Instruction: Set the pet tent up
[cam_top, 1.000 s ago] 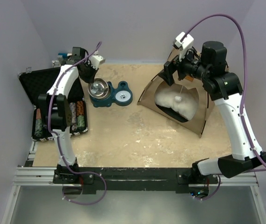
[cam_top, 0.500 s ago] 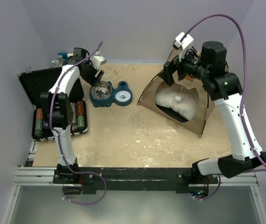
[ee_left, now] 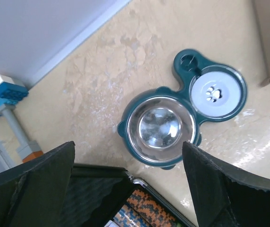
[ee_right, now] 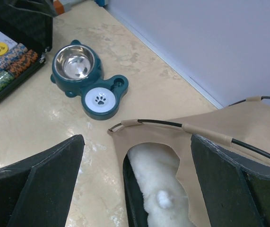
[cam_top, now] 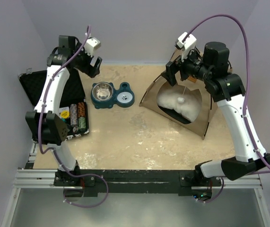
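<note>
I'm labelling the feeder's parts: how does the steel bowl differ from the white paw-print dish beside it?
The steel bowl is shiny bare metal; the white paw-print dish is matte with a dark paw mark in its middle. The steel bowl is wider than the dish. From above, the bowl lies toward the black case, the dish toward the pet tent. Both are round, look empty and sit in one teal feeder.
</note>
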You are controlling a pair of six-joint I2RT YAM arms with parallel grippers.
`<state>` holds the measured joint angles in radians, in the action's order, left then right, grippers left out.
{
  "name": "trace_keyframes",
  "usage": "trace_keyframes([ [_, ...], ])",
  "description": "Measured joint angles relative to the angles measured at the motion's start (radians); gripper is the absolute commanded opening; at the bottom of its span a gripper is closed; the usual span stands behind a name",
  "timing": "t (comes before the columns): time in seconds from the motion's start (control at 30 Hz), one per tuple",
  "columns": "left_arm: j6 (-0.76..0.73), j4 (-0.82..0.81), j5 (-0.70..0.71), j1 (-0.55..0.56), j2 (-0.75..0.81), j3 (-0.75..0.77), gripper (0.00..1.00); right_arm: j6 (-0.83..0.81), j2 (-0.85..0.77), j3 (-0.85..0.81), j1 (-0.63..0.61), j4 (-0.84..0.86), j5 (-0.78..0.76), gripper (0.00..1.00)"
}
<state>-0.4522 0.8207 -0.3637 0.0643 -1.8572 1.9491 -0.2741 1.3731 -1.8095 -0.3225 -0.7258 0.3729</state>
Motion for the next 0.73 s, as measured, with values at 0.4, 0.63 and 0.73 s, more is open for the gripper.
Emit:
trace_keyframes([
  [0.4,0.185,-0.059,0.027,0.008,0.442,-0.268,1.00,0.058,-0.056,0.176,-0.003,0.164,-0.226,0.99],
  [0.63,0.234,-0.075,0.118,0.031,0.672,-0.579,1.00,0.113,-0.292,0.490,-0.004,0.253,-0.309,0.99],
  [0.73,0.238,-0.074,0.154,0.031,0.698,-0.651,1.00,0.141,-0.376,0.552,-0.004,0.290,-0.338,0.99],
])
